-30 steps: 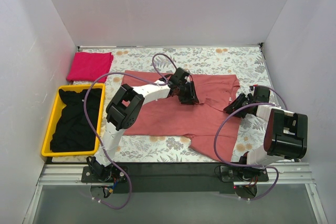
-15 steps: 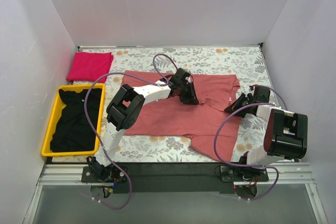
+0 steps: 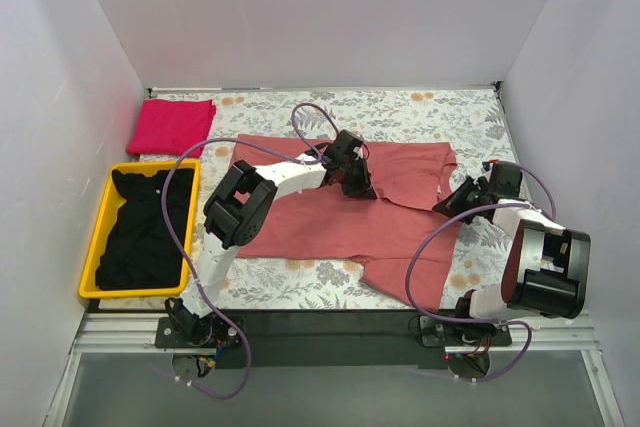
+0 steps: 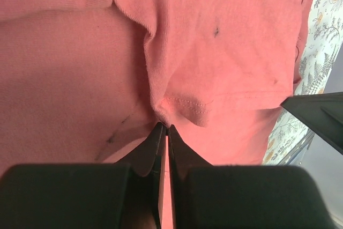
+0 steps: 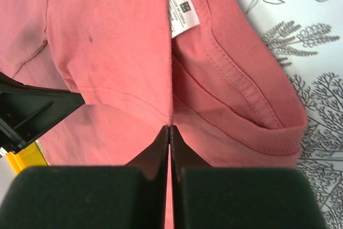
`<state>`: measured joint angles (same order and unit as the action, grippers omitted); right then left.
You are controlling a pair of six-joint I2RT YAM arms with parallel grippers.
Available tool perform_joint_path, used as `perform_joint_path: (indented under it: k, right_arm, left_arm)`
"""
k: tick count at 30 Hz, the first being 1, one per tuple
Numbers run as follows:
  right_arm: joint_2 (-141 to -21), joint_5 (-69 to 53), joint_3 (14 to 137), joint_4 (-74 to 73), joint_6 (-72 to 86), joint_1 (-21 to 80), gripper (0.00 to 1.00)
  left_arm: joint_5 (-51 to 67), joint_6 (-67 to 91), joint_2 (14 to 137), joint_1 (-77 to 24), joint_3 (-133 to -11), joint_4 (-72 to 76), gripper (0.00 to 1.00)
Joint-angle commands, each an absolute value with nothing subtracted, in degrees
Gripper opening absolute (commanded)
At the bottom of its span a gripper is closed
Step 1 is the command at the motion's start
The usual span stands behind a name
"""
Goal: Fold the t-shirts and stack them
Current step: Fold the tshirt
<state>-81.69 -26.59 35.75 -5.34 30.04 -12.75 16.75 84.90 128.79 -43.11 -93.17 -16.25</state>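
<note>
The left gripper (image 4: 164, 128) had snapped shut within the last second, its jaws pinching a puckered fold of the salmon-red t-shirt (image 3: 320, 227) just ahead of them. The right gripper (image 5: 170, 128) had closed likewise, on a crease below the collar label (image 5: 184, 10). With both grips made, a fold looked ready to begin. Far to the left gripper's left lay the folded magenta t-shirt (image 3: 172, 124) and the black t-shirts (image 3: 140, 232) in the yellow bin (image 3: 135, 293).

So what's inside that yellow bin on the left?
A heap of black clothes fills the yellow bin. How many pieces there are, and anything beneath them, is hidden.
</note>
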Motion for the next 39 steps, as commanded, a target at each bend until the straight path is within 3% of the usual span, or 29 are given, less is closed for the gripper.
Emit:
perform_joint_path:
  k: [1,12,13,15,19,23,30,39]
  right_arm:
    - [-79.9,-25.2,37.4,-9.1,28.3,-13.5,0.01]
    - [-80.1,-23.6,37.8,-12.7,27.0,-13.7,0.03]
    - [-80.4,-23.6,38.1,-12.8,26.8,-13.8,0.15]
    - [-80.4,-23.2,38.8,-12.8,26.8,-13.8,0.26]
    - [-80.1,-21.9,42.4,-12.6,26.5,-13.6,0.39]
    - [-80.9,-22.0,47.1,-9.1,27.4,-13.7,0.46]
    - [-89.6,-30.5,54.1,6.0,28.7,-13.7,0.46]
    - [-106.0,-32.2,62.1,15.4,30.9,-13.6,0.46]
  left_arm:
    - [15.6,85.3,125.9,-43.3,-94.4,-16.4,0.00]
    - [18.7,86.0,125.2,-42.8,-92.9,-18.5,0.00]
    - [18.9,86.1,125.1,-42.8,-92.6,-18.5,0.02]
    - [18.8,86.2,123.8,-42.7,-91.9,-18.9,0.11]
    - [16.7,85.4,119.5,-40.6,-90.6,-19.8,0.34]
    - [13.6,83.6,113.0,-35.4,-87.9,-20.5,0.41]
    - [8.6,77.1,108.5,-19.5,-84.4,-21.1,0.40]
    - [5.4,71.2,119.7,-6.9,-89.2,-21.2,0.29]
